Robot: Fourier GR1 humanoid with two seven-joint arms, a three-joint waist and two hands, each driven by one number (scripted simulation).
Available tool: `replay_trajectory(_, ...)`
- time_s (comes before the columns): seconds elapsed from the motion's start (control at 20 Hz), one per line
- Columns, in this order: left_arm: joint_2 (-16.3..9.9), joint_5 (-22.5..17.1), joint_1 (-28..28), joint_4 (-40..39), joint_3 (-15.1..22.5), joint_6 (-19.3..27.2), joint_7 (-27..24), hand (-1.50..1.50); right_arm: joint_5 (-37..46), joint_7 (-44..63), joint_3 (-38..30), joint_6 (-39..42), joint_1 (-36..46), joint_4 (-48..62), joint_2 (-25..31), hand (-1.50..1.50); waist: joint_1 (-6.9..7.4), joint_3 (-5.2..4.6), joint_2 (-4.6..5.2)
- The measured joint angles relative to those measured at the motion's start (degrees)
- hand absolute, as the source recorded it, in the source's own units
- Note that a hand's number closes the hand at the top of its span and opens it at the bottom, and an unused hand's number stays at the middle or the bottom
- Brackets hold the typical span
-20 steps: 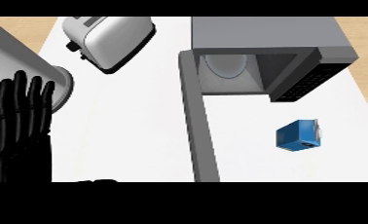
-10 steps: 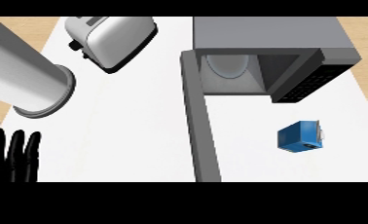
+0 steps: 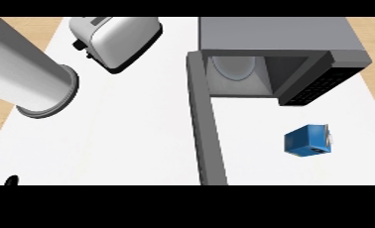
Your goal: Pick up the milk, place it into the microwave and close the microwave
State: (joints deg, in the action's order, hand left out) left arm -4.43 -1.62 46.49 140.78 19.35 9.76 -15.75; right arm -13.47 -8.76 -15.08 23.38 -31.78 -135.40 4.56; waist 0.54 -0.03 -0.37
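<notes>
Peeking in at the lower-left corner, the left robot hand (image 3: 10, 180) shows only as a small black tip, so whether its fingers are spread or curled cannot be told. A separate grey object stands at the upper left of the view, a thick cylinder ending in a flared rim. The right robot hand does not appear.

Beyond the grey cylinder, a silver toaster (image 3: 117, 38) sits tilted on the white surface (image 3: 132, 138), near the far edge. To its right stands the microwave (image 3: 278, 36), its grey top filling the upper right. Its door (image 3: 205, 123) hangs open, seen edge-on as a long grey bar running toward the lower edge. Inside the cavity a pale round turntable (image 3: 234, 67) is visible, and the dark control panel (image 3: 319, 85) sits at the right side of the opening.

The milk (image 3: 308, 140), a blue carton with what may be a white label on one face, rests on the surface in front of the microwave, right of the door and apart from it.
</notes>
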Motion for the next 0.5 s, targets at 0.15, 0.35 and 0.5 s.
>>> replay_trajectory(0.15,-0.68,-1.54,3.65,-0.85,-0.71,-1.67,-4.37,-1.50,2.46,0.04,0.30,-0.48,1.80,1.06,-0.70,-1.50,0.19,0.00,0.05)
replay_trajectory(0.35,-1.80,-4.07,8.16,-1.39,-2.82,-4.16,-8.93,-1.50,6.49,-2.45,0.41,-0.55,2.55,3.92,-2.22,-1.50,0.29,0.01,0.05)
replay_trajectory(0.5,-2.04,-4.98,10.22,-1.88,-3.31,-5.39,-11.40,-1.50,11.32,-4.64,1.37,-1.47,5.64,9.17,-2.75,-1.50,0.47,0.02,0.13)
